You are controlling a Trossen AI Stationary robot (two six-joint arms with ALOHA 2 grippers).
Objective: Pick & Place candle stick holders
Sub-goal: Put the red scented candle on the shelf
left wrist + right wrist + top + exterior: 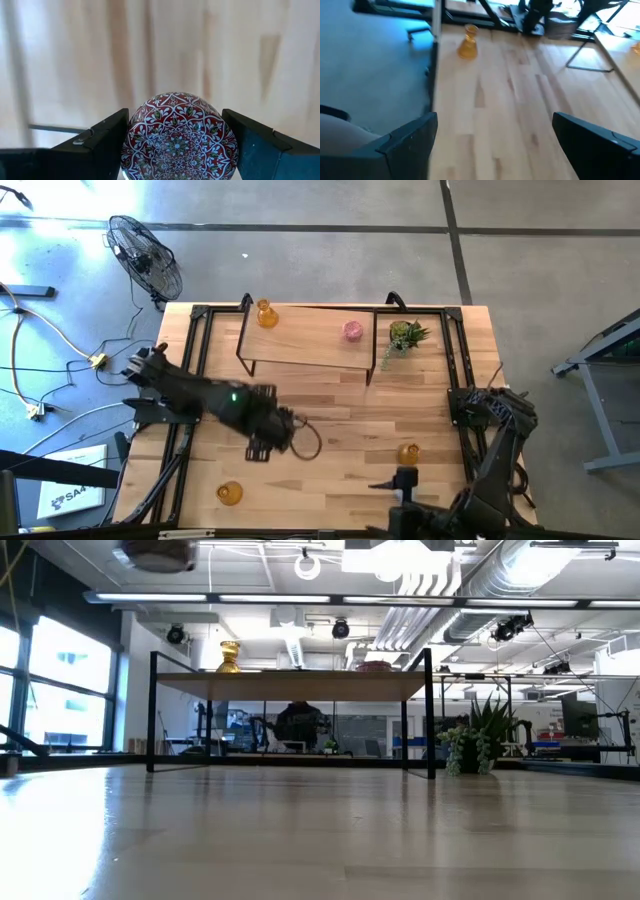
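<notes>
My left tool [175, 145] grips a round patterned glass holder [177, 135] over mid-counter [330, 470], just before the shelf [310, 340]. Bare wood all around. Right tool [495, 145] spread, at the counter's near edge.

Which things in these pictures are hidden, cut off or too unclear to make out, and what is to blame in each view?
- Patterned round object in the left end effector: the left wrist view's bottom edge cuts off its lower part.
- Same object, high view: hidden under the left arm.
- Pink holder on the shelf: low view shows only its top over the shelf edge.
- Amber holder: blurred in the right wrist view.
</notes>
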